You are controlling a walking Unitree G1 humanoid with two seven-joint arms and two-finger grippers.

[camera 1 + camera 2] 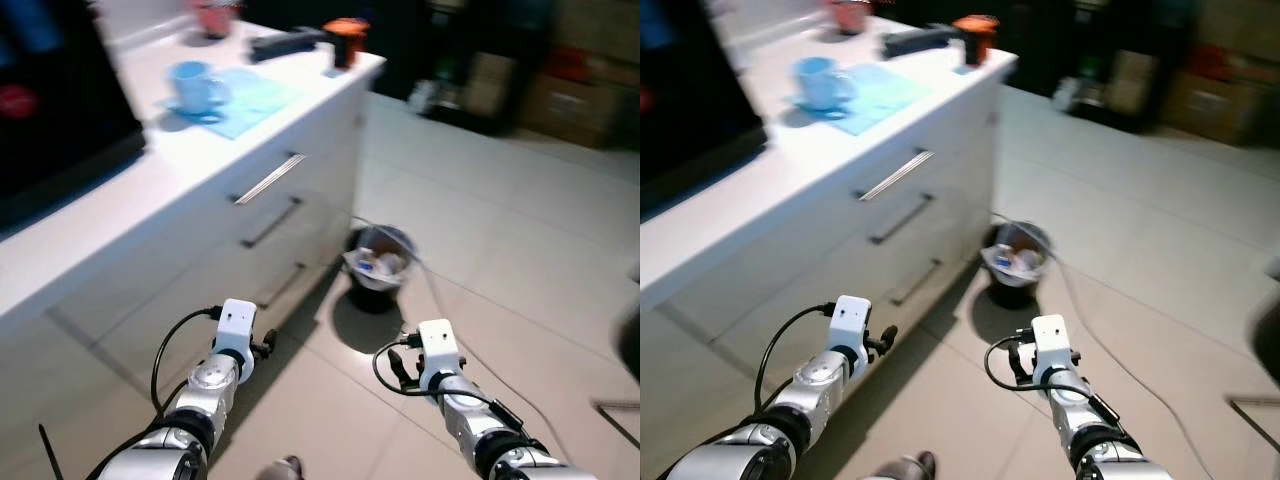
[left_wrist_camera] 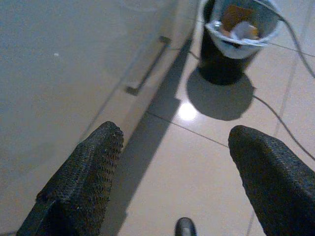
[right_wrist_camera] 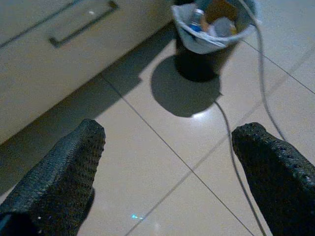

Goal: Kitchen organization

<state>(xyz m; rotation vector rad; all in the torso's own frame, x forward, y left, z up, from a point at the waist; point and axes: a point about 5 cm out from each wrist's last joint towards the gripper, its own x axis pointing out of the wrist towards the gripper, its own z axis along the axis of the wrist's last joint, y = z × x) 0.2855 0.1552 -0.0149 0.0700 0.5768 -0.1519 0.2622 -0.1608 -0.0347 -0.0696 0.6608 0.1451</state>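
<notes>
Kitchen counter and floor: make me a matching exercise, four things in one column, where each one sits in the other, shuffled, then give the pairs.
Things:
1. blue mug
2. bin
3. orange-lidded cup
4. left pincer

Places:
A. on the floor beside the drawers
B. near the counter's far corner
C. hanging open above the floor tiles
D. on the light blue cloth on the counter

Pairs: 1-D, 2-A, 3-B, 4-C

Two silver jointed metal arms each ended in a white boxy wrist block (image 1: 236, 322) with black looped cables (image 1: 168, 345) behind it. Each pincer's two black fingers (image 2: 83, 177) bore what looked like dimpled, mesh-textured pads.
</notes>
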